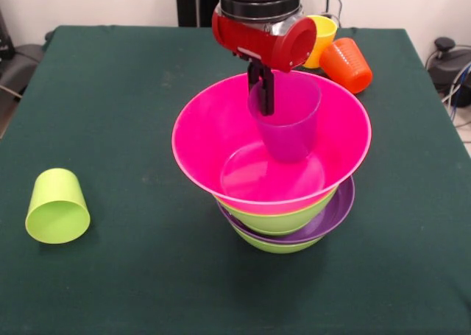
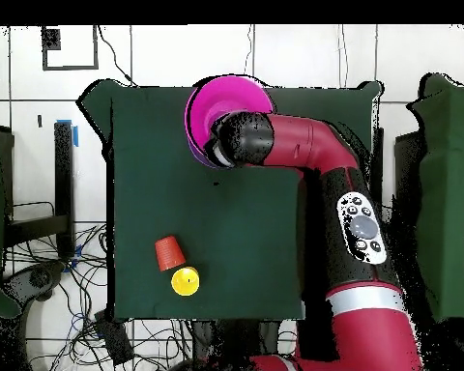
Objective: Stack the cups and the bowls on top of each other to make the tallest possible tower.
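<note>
**A:** What does the front view show at the centre of the green worktop [image 1: 110, 92]?

**B:** The tower [image 1: 283, 210]: a lime green bowl [image 1: 276, 245] at the bottom, a wide shallow purple bowl [image 1: 335, 211] on it, another lime green bowl [image 1: 283, 220] above that, and the large pink bowl [image 1: 213, 140] uppermost, sitting a little tilted. The red and black arm [image 1: 268, 37] comes down over it.

**B:** The gripper [image 1: 262, 92] holds the translucent purple cup [image 1: 288, 125] upright inside the pink bowl, the dark fingers [image 1: 268, 92] clamped over the cup's rim on the side toward the arm. The cup's base sits low in the bowl; whether it touches the bowl's floor cannot be told.

**A:** And the other cups?

**B:** The lime green cup [image 1: 57, 206] lies on its side near the worktop's left edge, mouth toward the camera, well apart from the tower. Behind the arm, the yellow-orange cup [image 1: 324, 34] and the orange cup [image 1: 347, 65] lie just beside each other near the far right corner.

**A:** Does the overhead view add anything?

**B:** The arm's [image 2: 304, 145] wrist covers much of the pink bowl [image 2: 202, 106]. The orange cup [image 2: 169, 252] and the yellow-orange cup [image 2: 185, 281] sit close together, away from the stack. The gripper itself is hidden there.
</note>
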You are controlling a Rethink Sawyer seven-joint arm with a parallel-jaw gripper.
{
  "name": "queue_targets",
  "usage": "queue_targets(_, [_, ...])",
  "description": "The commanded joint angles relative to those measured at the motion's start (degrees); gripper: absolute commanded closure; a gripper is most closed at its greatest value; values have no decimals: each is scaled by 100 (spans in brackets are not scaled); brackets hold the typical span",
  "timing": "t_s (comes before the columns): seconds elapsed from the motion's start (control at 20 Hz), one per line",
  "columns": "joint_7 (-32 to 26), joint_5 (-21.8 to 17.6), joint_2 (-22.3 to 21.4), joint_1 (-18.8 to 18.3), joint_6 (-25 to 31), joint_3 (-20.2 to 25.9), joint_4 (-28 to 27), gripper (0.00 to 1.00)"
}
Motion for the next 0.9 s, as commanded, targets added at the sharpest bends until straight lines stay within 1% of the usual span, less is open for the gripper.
queue_targets(0.05, [-1704,-448,160,-80,676,556,-307,100])
queue_targets(0.9, [-1807,-545,258,-117,916,647,-598,100])
